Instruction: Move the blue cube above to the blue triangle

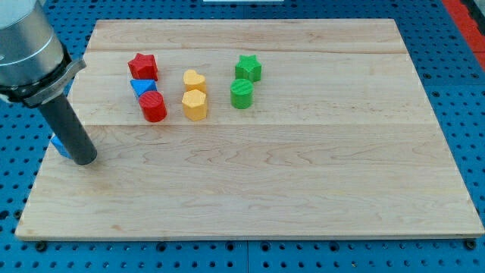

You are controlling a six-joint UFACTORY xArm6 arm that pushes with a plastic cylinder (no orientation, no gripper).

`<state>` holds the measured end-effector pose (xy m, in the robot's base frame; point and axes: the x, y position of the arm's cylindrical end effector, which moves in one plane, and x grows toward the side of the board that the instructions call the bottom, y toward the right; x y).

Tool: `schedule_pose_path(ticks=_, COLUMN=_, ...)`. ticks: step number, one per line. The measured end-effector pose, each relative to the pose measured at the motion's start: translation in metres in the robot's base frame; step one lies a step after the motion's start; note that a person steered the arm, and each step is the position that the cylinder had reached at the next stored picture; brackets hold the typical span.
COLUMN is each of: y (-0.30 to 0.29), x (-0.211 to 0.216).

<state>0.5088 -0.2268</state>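
Camera view, single frame.

Item 1: my tip (85, 161), lower end of a straight dark rod, resting on the wooden board (303, 189) near the view's left edge. There is no pincer on this arm, so there is nothing to be apart, together or clamped; the rod simply ends at the board.

Item 2: blue cube (59, 145), task object. Mostly hidden behind the rod; only a blue sliver shows just to the view's left of my tip, touching or nearly touching the rod. Its shape cannot be confirmed from what shows.

Item 3: blue triangle (142, 87), task object. Up and to the view's right of my tip, well apart from it, wedged between two red blocks.

Item 4: red star (142, 66), directly above the blue triangle, touching it.

Item 5: red cylinder (153, 107), just below the blue triangle, touching it; nearest of the cluster to my tip.

Item 6: yellow heart (194, 80), farther to the view's right of my tip.

Item 7: yellow hexagonal block (195, 105), just below the yellow heart, touching it.

Item 8: green star (248, 68), farthest from my tip, upper right.

Item 9: green cylinder (242, 94), just below the green star.
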Motion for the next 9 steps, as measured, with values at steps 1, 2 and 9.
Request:
schedule_pose_path(ticks=1, y=-0.009, x=0.006)
schedule_pose_path(ticks=2, y=-0.021, x=-0.017)
schedule_pose_path(ticks=9, y=-0.048, x=-0.103)
